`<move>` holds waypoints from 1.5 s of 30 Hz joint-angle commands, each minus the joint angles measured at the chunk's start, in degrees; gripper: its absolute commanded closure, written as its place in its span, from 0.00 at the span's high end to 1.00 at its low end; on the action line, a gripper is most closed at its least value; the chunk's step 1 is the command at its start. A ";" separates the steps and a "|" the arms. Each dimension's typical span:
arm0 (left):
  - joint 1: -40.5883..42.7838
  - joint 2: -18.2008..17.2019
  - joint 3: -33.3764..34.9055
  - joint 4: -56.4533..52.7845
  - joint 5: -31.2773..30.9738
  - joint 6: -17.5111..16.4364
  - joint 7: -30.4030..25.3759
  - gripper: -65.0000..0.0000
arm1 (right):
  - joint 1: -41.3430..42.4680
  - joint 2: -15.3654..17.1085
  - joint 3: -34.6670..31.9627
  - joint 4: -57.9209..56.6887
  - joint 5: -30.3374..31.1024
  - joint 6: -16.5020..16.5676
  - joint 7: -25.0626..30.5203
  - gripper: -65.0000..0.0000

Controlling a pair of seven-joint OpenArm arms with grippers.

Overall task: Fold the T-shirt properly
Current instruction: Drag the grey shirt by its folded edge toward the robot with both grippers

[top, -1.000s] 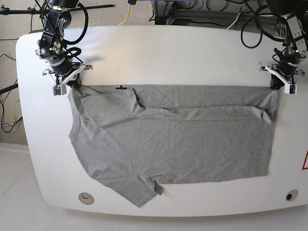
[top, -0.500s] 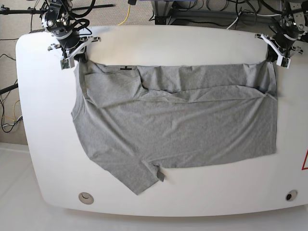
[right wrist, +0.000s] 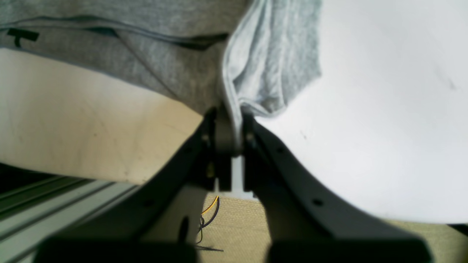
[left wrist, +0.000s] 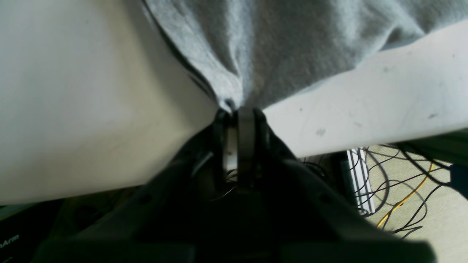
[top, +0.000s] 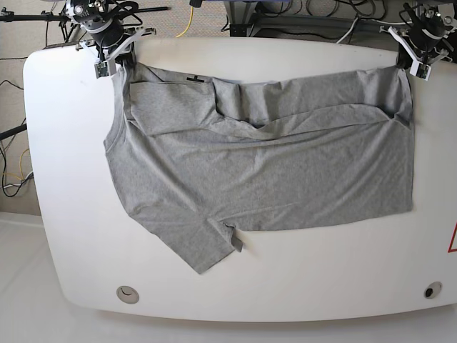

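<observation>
White desk (top: 71, 214) with rounded corners, cables (top: 314, 14) and beige carpet beyond its far edge. Grey T-shirt (top: 264, 171) spread over the desk's middle, one sleeve reaching toward the near edge, a folded-over band along the far side. Right gripper (top: 114, 58) at the far corner beside the sleeves, jaws clamped tight on a bunched shirt corner. Left gripper (top: 414, 63) at the other far corner, jaws pinched on the hem corner there; fabric fanning out from both jaws in the wrist views. Compared with a second ago, both grippers nearer the far edge, the shirt dragged along.
</observation>
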 commanded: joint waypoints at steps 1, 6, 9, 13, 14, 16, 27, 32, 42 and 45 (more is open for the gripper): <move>1.70 -0.69 -0.60 0.76 0.50 -0.06 0.97 0.00 | -1.71 0.63 0.61 1.10 -0.45 0.11 -0.28 0.00; 2.53 -0.85 -0.76 0.69 0.52 -0.06 0.81 0.01 | -2.88 0.74 0.52 0.67 -0.46 0.03 -0.32 0.00; 3.84 -0.85 -0.48 0.33 0.27 -0.64 0.08 0.01 | -3.62 0.45 0.41 0.50 -0.45 0.08 -0.38 0.00; 4.62 -0.89 -0.64 0.16 0.29 -0.79 -0.13 0.01 | -4.43 0.36 0.44 0.35 -0.49 0.13 -0.34 0.00; 4.82 -0.91 -0.67 0.15 0.28 -0.84 -0.16 0.01 | -4.60 0.35 0.47 0.40 -0.43 0.14 -0.36 0.00; 5.22 -0.93 -0.71 0.14 0.28 -1.00 -0.20 0.01 | -4.88 0.33 0.53 0.50 -0.35 0.12 -0.36 0.00; 6.95 -0.65 -2.20 0.26 0.28 -2.97 -0.27 0.01 | -5.86 0.16 0.67 0.79 -0.49 0.10 0.11 0.00; 6.79 -0.85 -4.24 0.61 1.39 -2.92 0.15 0.01 | -5.79 0.11 0.49 0.86 -0.34 0.20 0.63 0.00; 5.68 -1.47 -5.04 0.87 1.50 -3.01 1.00 0.00 | -5.19 0.28 0.48 1.00 -0.28 0.13 1.34 0.00; 5.57 -1.70 -5.17 0.86 1.55 -3.01 1.06 0.00 | -5.08 0.27 0.48 0.99 -0.35 0.12 1.36 0.00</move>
